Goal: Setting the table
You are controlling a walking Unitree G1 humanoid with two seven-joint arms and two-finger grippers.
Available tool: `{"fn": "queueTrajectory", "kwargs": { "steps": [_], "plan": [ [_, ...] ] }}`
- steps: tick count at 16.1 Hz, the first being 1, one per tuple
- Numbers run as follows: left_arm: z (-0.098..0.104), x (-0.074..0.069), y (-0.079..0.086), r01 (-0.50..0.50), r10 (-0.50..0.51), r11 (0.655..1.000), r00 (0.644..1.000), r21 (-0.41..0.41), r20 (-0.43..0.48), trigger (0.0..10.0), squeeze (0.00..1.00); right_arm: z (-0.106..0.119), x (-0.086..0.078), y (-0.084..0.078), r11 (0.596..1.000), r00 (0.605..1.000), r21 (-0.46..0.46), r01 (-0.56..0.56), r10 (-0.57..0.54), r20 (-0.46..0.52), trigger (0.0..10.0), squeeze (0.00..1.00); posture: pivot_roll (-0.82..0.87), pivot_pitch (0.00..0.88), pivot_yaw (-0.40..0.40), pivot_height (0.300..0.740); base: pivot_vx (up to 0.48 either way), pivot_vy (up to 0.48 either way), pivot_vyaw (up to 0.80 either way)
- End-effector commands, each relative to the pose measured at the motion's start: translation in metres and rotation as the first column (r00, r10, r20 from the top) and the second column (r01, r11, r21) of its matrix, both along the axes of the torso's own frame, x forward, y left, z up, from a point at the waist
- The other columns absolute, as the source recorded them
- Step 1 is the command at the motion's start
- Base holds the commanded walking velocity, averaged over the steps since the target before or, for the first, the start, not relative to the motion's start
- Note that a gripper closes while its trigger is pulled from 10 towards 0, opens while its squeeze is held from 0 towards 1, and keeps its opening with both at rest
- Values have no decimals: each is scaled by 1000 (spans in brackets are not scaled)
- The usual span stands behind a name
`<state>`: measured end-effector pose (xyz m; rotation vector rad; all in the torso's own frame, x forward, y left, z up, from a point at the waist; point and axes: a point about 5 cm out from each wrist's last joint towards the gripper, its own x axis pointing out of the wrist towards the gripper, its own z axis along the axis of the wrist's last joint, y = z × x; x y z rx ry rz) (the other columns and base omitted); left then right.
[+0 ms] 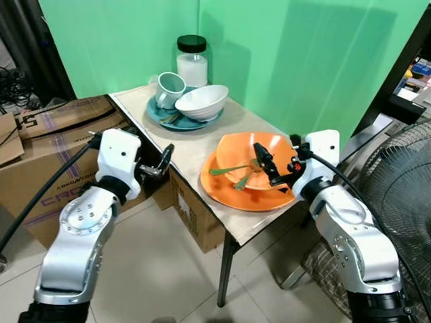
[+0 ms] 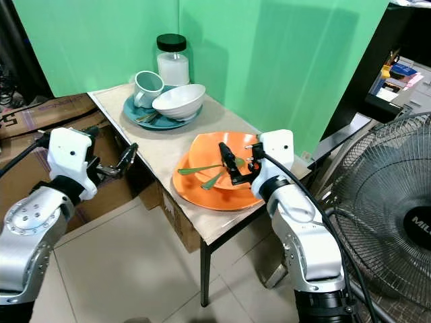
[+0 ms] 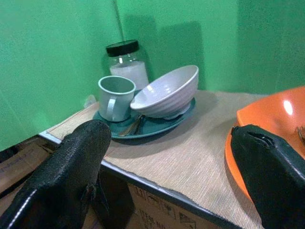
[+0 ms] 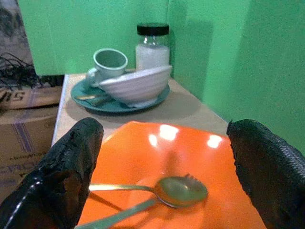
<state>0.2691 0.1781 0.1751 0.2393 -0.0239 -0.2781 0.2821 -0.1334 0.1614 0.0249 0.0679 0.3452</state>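
my right gripper (image 1: pixel 269 163) hangs jaws open over the spoon and fork in the orange bowl (image 1: pixel 232 192) on the bench (image 1: pixel 192 145), left gripper (image 1: pixel 163 161) open beside its edge; next, i'd lower and pinch the spoon.

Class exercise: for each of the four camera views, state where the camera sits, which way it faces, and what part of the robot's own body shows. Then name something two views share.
Left eye view: on the head, looking forward and down at the table; both silver arms show.
Right eye view: the same scene from the head's other eye.
Left wrist view: along the open left gripper toward the teal plate, white bowl and cup.
Right wrist view: along the open right gripper over the orange bowl.
Shared: both wrist views show the jar.
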Motion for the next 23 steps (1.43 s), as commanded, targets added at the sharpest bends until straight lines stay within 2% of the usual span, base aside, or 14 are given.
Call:
{"fn": "queueTrajectory", "kwargs": {
  "steps": [1, 2, 3, 4, 5, 6, 9, 11, 12, 16, 18, 21, 23],
  "plan": [
    [-2, -1, 0, 40, -40, 999, 999, 21, -21, 10000, 110, 1, 3, 2, 999, 999, -34, -14, 12, -41, 10000, 0, 108, 0, 12, 740, 0, 0, 0],
    [-3, -4, -3, 92, -91, 995, 995, 47, -36, 10000, 47, 1, 2, 7, 998, 995, -43, -53, 49, -89, 10000, 0, 111, 0, 21, 740, 0, 0, 0],
    [-2, -6, -4, 130, -127, 989, 991, 67, -46, 10000, 0, 2, 2, 13, 997, 990, -14, -82, 79, -120, 10000, 0, 115, 0, 21, 740, 0, 0, 0],
    [-2, -8, -4, 168, -163, 982, 985, 82, -62, 10000, 0, 6, 5, 21, 993, 982, 16, -114, 115, -150, 10000, 0, 118, 0, 21, 740, 0, 0, 0],
    [-3, -12, -1, 220, -210, 968, 973, 118, -94, 10000, 0, 10, 9, 31, 988, 971, 0, -154, 152, -184, 10000, 0, 122, 0, 10, 740, 0, 0, 0],
    [-3, -13, 0, 231, -219, 965, 970, 126, -102, 10000, 0, 10, 10, 33, 987, 969, -5, -163, 159, -190, 10000, 0, 122, 0, 10, 740, 0, 0, 0],
    [-11, -24, 2, 327, -295, 933, 935, 153, -195, 10000, 0, 11, 28, 49, 979, 934, -68, -193, 162, -317, 10000, 0, 133, 0, -9, 740, 0, 0, 0],
    [-14, -30, 2, 355, -316, 920, 922, 163, -225, 10000, 0, 15, 38, 54, 977, 917, -98, -190, 141, -374, 10000, 0, 141, 0, -18, 740, 0, 0, 0],
    [-14, -32, 1, 360, -319, 919, 920, 164, -228, 10000, 0, 19, 44, 55, 972, 889, -123, -200, 128, -440, 10000, 0, 146, 0, -27, 740, 0, 0, 0],
    [-15, -34, -2, 379, -336, 912, 910, 159, -242, 10000, 0, 20, 50, 49, 958, 858, -196, -212, 86, -507, 10000, 0, 139, 0, -27, 740, 0, 0, 0],
    [-16, -35, -5, 390, -346, 908, 905, 156, -248, 10000, 0, 19, 55, 39, 939, 833, -260, -224, 46, -551, 10000, 0, 132, 0, -25, 740, 0, 0, 0],
    [-17, -33, -6, 396, -351, 905, 902, 155, -252, 10000, 0, 17, 60, 27, 934, 810, -281, -222, 17, -586, 10000, 0, 126, 0, -20, 740, 0, 0, 0],
    [-18, -33, -8, 406, -360, 901, 896, 154, -258, 10000, 0, 16, 62, 25, 921, 797, -295, -252, 25, -603, 10000, 0, 124, 0, -20, 740, 0, 0, 0]
  ]
}}
